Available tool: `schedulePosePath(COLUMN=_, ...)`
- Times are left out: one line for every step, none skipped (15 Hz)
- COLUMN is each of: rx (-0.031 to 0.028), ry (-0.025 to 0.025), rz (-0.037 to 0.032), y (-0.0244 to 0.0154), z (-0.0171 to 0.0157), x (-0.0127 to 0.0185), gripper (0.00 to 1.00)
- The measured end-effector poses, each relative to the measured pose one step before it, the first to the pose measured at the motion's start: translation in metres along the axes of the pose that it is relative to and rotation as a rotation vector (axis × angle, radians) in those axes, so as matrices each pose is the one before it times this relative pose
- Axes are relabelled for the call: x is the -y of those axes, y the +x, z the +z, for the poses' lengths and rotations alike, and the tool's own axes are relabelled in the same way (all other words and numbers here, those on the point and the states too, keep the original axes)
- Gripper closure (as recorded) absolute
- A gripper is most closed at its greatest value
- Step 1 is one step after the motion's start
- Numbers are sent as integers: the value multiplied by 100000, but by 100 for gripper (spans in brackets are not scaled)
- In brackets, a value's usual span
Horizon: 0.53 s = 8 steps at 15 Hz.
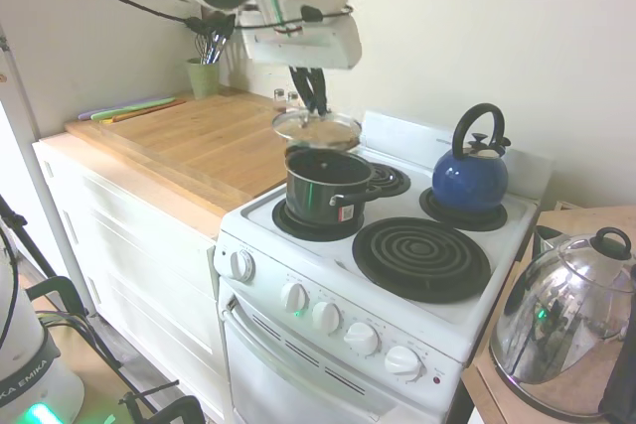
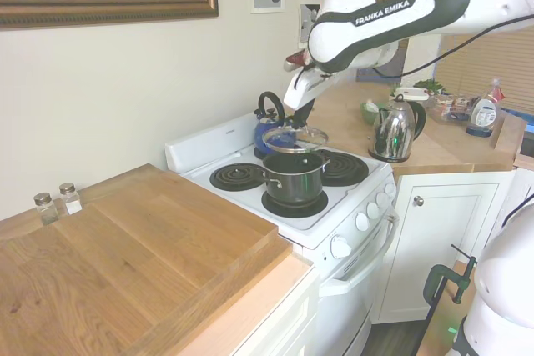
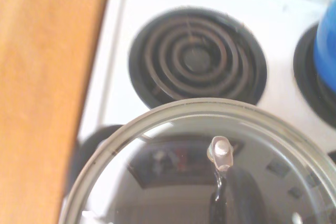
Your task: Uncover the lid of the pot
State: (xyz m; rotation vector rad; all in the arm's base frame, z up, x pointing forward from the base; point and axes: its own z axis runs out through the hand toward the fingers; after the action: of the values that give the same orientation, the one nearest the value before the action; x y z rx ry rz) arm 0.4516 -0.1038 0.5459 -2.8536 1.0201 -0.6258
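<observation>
The dark pot (image 1: 325, 187) (image 2: 293, 178) stands open on the stove's front left burner. Its round glass lid (image 1: 317, 130) (image 2: 295, 138) hangs level a short way above the pot's rim. My gripper (image 1: 312, 107) (image 2: 302, 122) is shut on the lid's knob from above. The wrist view shows the lid (image 3: 173, 171) from close by, filling the lower half of the picture, with a coil burner (image 3: 197, 56) beyond it.
A blue kettle (image 1: 471, 168) (image 2: 269, 128) sits on a rear burner. A shiny steel kettle (image 1: 566, 325) (image 2: 395, 128) stands on the counter beside the stove. A wooden worktop (image 1: 199, 136) (image 2: 125, 256) lies on the stove's other side, with two shakers (image 2: 55, 203) by the wall.
</observation>
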Motion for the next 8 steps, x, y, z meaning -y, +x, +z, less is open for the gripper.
schedulePosePath(rx=-2044, ry=-1173, rz=-1706, y=-1421, z=-1143, x=2065, gripper=100)
schedulePosePath(rx=-1625, ry=-884, rz=-2091, y=-1692, z=-1029, x=2322, gripper=100)
schedulePosePath(rx=-1303, ry=-860, rz=-2484, y=-1911, z=-988, x=2529, gripper=100)
schedulePosePath(rx=-1334, ry=-572, rz=-2281, y=-1693, z=-703, x=2267, gripper=100)
schedulePosePath(rx=-1219, ry=-677, rz=-2326, y=-1582, z=-374, x=2143, gripper=100)
schedulePosePath(rx=-663, ry=-909, rz=-2363, y=-1425, z=-129, x=1883, gripper=100)
schedulePosePath(rx=-548, ry=-1494, rz=-2326, y=-1139, z=114, x=1743, gripper=100)
schedulePosePath(rx=-508, ry=-1802, rz=-2302, y=-936, z=330, x=1819, gripper=100)
